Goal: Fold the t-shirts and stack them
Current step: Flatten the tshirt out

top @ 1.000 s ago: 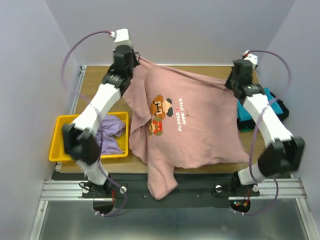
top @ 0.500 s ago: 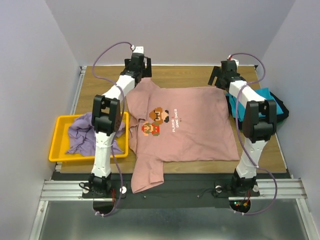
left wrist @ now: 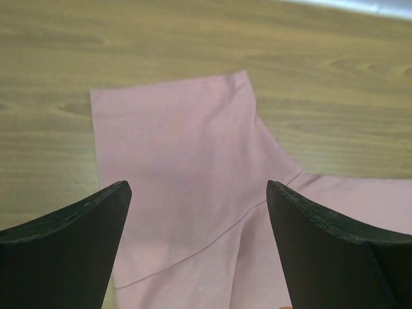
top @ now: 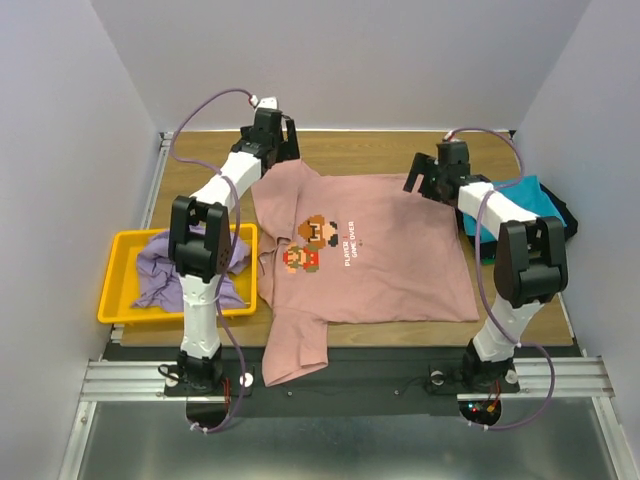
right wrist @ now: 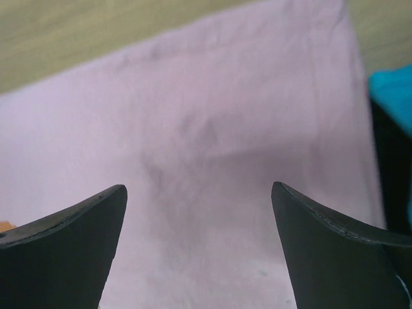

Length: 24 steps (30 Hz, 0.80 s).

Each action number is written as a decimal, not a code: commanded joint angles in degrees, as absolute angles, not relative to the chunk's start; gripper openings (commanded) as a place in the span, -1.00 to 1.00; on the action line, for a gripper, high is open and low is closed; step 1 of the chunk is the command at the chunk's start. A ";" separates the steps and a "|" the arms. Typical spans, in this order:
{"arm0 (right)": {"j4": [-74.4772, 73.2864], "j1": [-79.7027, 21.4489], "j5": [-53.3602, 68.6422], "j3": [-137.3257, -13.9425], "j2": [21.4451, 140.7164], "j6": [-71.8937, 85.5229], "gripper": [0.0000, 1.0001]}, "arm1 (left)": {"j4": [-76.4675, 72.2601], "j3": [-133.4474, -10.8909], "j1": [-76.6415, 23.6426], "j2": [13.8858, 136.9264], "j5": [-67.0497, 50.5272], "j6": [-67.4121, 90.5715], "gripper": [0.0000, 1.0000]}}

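Pink t-shirt (top: 370, 260) lies flat on the table (top: 360, 150), one sleeve (top: 295, 350) over the near edge. Our left gripper (left wrist: 196, 187) and right gripper (right wrist: 198, 188) hover spread at its far corners; we fear that sleeve skews the fold.

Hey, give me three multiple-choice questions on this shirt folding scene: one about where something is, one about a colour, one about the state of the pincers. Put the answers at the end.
1. Where does the lavender t-shirt lie?
A in the yellow bin
B on a chair
C draped over an arm

2. What colour is the spread t-shirt?
A black
B green
C dusty pink

3. How do the left pincer and right pincer stand?
A both shut on cloth
B both open, holding nothing
C one open, one shut

Answers:
1 A, the overhead view shows it heaped inside the bin.
2 C, it is pink cloth with a pixel-figure print.
3 B, each wrist view shows a wide gap with the cloth lying flat below.
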<state>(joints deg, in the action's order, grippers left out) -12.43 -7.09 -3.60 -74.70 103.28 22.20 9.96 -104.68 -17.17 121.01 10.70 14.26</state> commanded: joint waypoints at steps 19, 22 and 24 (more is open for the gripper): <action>-10.46 -7.65 -5.27 -69.87 109.60 25.75 1.00 | 21.54 -122.95 -9.93 143.34 1.68 19.25 0.97; -10.55 -7.65 -5.71 -70.13 111.27 25.66 1.00 | 20.30 -126.46 -9.32 146.59 -3.95 17.93 0.97; -10.55 -7.47 -6.41 -70.66 112.58 25.66 1.00 | 19.95 -128.40 -9.32 147.82 -5.18 17.23 0.97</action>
<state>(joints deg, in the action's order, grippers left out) -11.25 -7.92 -4.36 -71.18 110.00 25.30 18.35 -125.40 -10.02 143.94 0.40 18.28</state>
